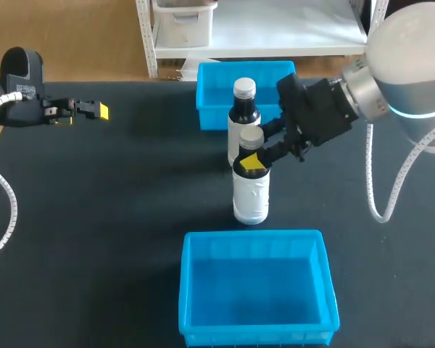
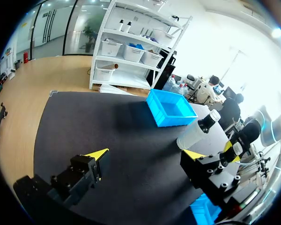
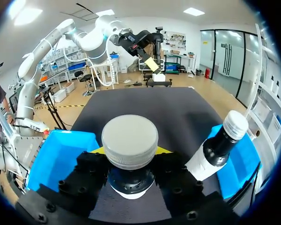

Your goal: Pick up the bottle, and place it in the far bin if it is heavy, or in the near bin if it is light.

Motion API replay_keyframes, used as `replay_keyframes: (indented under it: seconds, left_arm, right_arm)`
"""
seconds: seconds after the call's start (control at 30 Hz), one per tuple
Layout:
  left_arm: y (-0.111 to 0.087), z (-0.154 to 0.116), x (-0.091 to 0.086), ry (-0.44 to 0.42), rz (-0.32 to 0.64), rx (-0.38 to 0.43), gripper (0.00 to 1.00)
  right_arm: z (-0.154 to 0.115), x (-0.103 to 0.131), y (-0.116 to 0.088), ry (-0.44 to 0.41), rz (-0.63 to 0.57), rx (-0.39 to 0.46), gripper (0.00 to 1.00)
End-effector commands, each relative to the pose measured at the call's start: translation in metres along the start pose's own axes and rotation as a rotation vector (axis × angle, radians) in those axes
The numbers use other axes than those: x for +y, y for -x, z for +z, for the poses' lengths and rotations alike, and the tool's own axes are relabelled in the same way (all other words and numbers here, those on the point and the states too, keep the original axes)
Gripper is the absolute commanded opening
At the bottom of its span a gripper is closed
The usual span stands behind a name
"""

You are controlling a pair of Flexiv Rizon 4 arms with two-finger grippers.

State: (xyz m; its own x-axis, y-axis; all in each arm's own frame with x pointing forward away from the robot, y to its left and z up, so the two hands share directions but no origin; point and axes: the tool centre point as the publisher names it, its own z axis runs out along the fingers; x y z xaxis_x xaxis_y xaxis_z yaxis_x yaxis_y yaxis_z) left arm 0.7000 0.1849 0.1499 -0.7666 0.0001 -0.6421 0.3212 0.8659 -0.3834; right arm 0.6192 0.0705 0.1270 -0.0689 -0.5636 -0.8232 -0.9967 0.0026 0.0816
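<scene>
Between the fingers of my right hand [image 1: 253, 158], the nearer bottle [image 1: 251, 197] is gripped by its neck, upright; my left hand [image 1: 96, 110] hangs open.

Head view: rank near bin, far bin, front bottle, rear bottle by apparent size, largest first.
1. near bin: largest, though it also sits closest to the camera.
2. far bin: smaller-looking, partly hidden behind the bottles.
3. front bottle and rear bottle: look alike; the rear one is partly covered, so no ranking.
</scene>
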Motion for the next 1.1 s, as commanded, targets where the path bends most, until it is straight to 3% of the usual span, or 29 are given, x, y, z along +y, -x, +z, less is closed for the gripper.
replay_keyframes:
  seconds: [0.03, 0.27, 0.43, 0.63, 0.9, 1.1]
  left_arm:
    - [0.000, 0.000, 0.000, 0.000, 0.000, 0.000, 1.00]
    - [0.000, 0.000, 0.000, 0.000, 0.000, 0.000, 1.00]
    - [0.000, 0.000, 0.000, 0.000, 0.000, 0.000, 1.00]
    - [0.000, 0.000, 0.000, 0.000, 0.000, 0.000, 1.00]
    - [0.000, 0.000, 0.000, 0.000, 0.000, 0.000, 1.00]
    - [0.000, 0.000, 0.000, 0.000, 0.000, 0.000, 1.00]
  right_arm:
    - [-0.023, 0.005, -0.001, -0.031, 0.008, 0.003, 0.18]
    - [-0.065, -0.006, -0.020, -0.122, 0.070, 0.019, 0.16]
    - [-0.109, -0.016, -0.032, -0.225, 0.118, 0.034, 0.15]
    - [-0.153, -0.015, -0.035, -0.303, 0.154, 0.036, 0.16]
    - [-0.184, 0.003, -0.017, -0.328, 0.154, 0.019, 0.16]
    - [-0.188, 0.029, 0.012, -0.275, 0.109, 0.010, 0.14]
